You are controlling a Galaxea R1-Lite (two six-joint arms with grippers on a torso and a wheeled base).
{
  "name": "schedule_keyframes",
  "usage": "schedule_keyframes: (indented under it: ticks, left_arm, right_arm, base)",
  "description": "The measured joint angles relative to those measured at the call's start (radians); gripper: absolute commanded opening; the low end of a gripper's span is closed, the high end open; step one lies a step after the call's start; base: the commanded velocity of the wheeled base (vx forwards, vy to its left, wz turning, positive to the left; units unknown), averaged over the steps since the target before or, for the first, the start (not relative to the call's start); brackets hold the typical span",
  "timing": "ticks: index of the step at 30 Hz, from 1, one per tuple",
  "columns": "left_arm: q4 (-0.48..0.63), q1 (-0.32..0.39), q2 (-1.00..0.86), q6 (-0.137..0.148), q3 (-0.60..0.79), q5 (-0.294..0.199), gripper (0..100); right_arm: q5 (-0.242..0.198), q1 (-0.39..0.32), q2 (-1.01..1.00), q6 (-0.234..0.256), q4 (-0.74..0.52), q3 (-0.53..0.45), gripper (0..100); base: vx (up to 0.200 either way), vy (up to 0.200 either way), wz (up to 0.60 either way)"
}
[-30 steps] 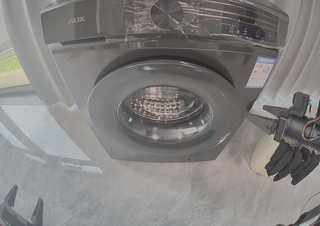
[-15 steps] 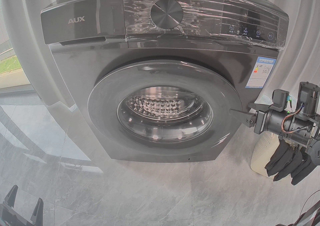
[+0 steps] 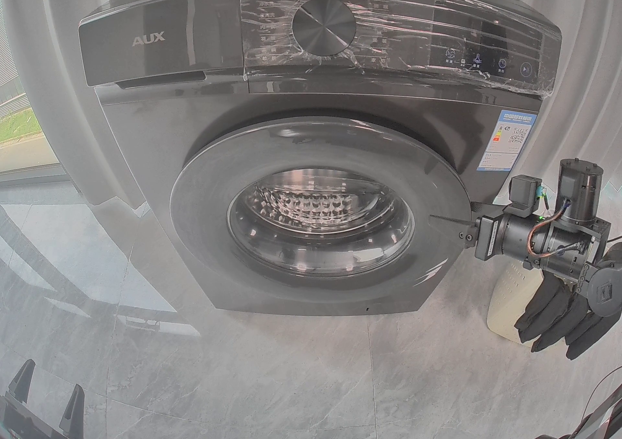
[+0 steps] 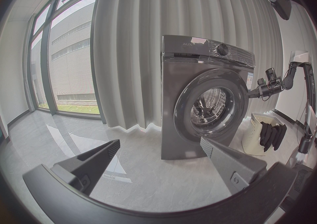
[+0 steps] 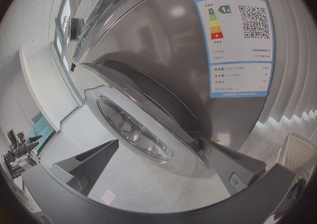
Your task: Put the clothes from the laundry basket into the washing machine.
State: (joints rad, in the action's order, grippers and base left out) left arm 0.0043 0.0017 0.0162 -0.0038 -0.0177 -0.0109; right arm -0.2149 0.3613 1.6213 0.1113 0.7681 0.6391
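The dark grey front-loading washing machine (image 3: 149, 116) stands with its round, glass-centred door (image 3: 207, 200) closed; through the glass the ribbed steel drum (image 3: 317, 204) is seen, and no garment is seen in it. The cream perforated plastic laundry basket (image 3: 512, 304) stands on the floor just beside the machine, on the robot's right; black clothes (image 3: 564, 320) are draped over its rim (the inside of the basket is hidden). The clothes are judged soft, light and limp; sagging and trailing are to be expected when they are lifted, so a hold is best taken on a bunched fold at the rim, not on a loose end. The right gripper (image 5: 158, 142) is held at the right edge of the door, fingers spread, with the door's rim between them; contact cannot be confirmed. The door is judged rigid and smooth; it should be taken at this edge and swung open before loading. The left gripper (image 4: 158, 141) is held low, well apart from the machine, fingers spread and empty.
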Motion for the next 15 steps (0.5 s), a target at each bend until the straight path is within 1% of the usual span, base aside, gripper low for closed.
schedule_keyframes:
  ticks: [9,12,15]
  left_arm:
    - [0.000,-0.001,0.000,0.000,0.000,0.000,100]
    - [0.000,-0.001,0.000,0.000,0.000,0.000,100]
    - [0.000,0.000,0.000,0.000,0.000,0.000,100]
  right_arm:
    - [-0.011,0.014,-0.011,-0.004,-0.015,-0.035,100]
    - [-0.018,0.016,-0.040,-0.008,-0.015,-0.066,100]
    - [-0.034,0.024,-0.086,-0.016,-0.014,-0.114,100]
  base:
    - [0.000,0.000,0.00]
    - [0.000,0.000,0.00]
    - [0.000,0.000,0.00]
